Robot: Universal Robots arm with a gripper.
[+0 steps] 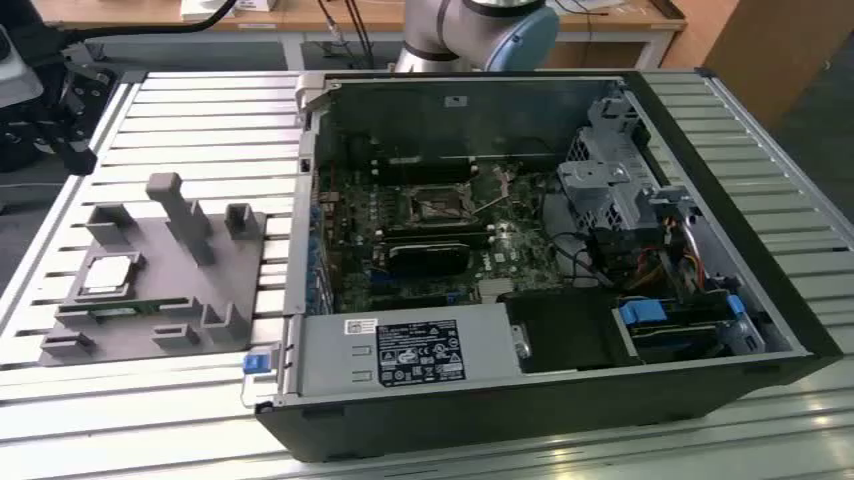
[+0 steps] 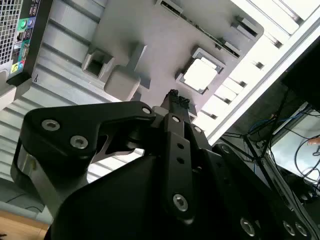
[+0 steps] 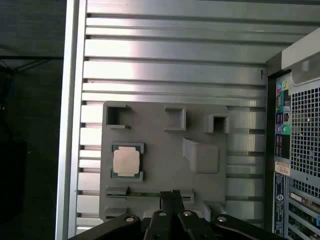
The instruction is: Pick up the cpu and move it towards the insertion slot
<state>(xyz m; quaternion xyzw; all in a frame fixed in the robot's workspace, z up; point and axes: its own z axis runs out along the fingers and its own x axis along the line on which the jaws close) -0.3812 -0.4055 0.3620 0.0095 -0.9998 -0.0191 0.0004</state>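
The cpu [image 3: 126, 161] is resting in a grey fixture [image 3: 160, 150] recess for repeatable pickup; the end effector [image 3: 170, 194], fingers apparently together and empty, is hovering nearby.

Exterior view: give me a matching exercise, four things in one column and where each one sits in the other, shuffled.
1 cpu
2 insertion slot
3 grey tray
4 computer case

A on the circuit board inside the computer case
B on the slatted table, at the exterior view's right
C in a pocket of the grey tray
D on the slatted table, at the exterior view's left

Pairs: 1-C, 2-A, 3-D, 4-B.
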